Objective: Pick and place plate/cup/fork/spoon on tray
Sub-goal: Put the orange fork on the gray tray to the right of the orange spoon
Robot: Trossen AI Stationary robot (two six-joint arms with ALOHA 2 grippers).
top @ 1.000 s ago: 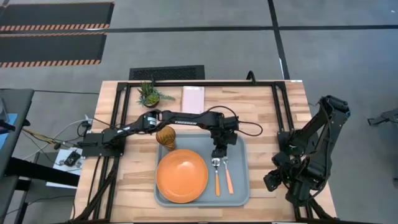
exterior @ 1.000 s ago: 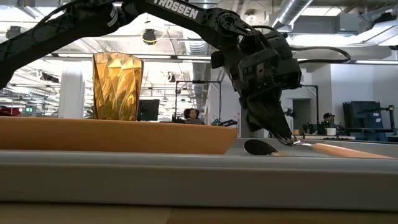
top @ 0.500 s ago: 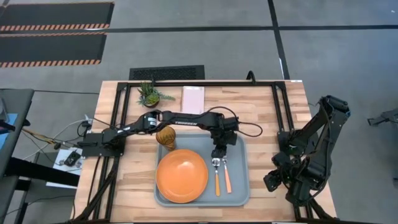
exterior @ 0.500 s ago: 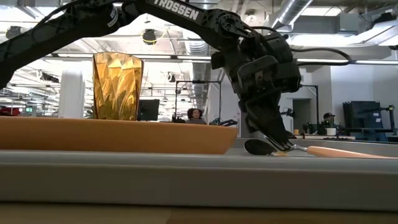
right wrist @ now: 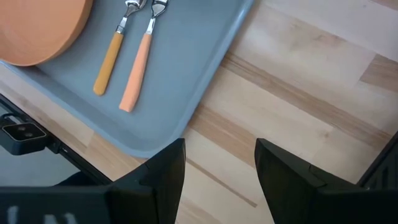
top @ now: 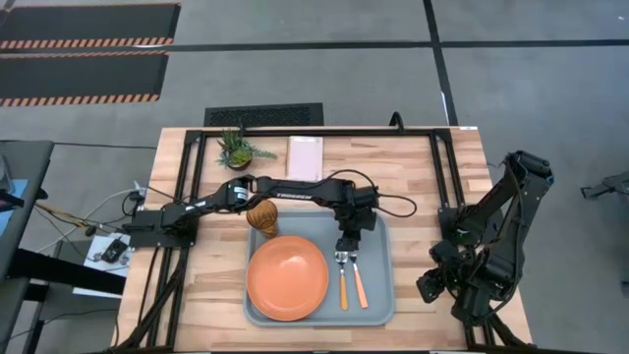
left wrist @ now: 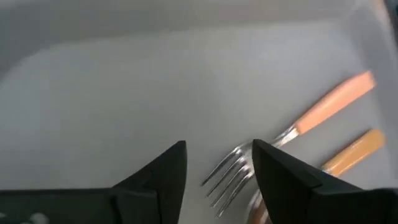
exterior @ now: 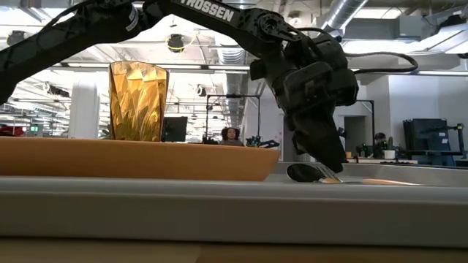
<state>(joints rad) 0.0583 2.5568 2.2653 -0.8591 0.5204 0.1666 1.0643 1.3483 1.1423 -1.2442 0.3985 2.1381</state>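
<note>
The blue-grey tray (top: 379,300) holds the orange plate (top: 287,278) on its left half. To the right of the plate lie the spoon (top: 342,283) and the fork (top: 360,283), side by side. The amber cup (top: 261,216) stands at the tray's far left corner. My left gripper (top: 346,251) is open, low over the heads of the two utensils. In the left wrist view its fingers (left wrist: 168,177) stand on either side of the fork's tines (left wrist: 227,180), which lie flat on the tray. My right gripper (top: 425,285) waits open at the table's right side.
A small potted plant (top: 236,149) and a pink card (top: 306,157) sit at the table's far edge. Black frame rails run along the table's sides. Bare wood lies between the tray and my right arm (right wrist: 292,106). People show in the room beyond (exterior: 228,135).
My left gripper has opened over the tray and let go of the fork. The fork's handle, held slightly raised a second ago, now lies flat on the tray beside the spoon. The arm has stayed almost in place.
</note>
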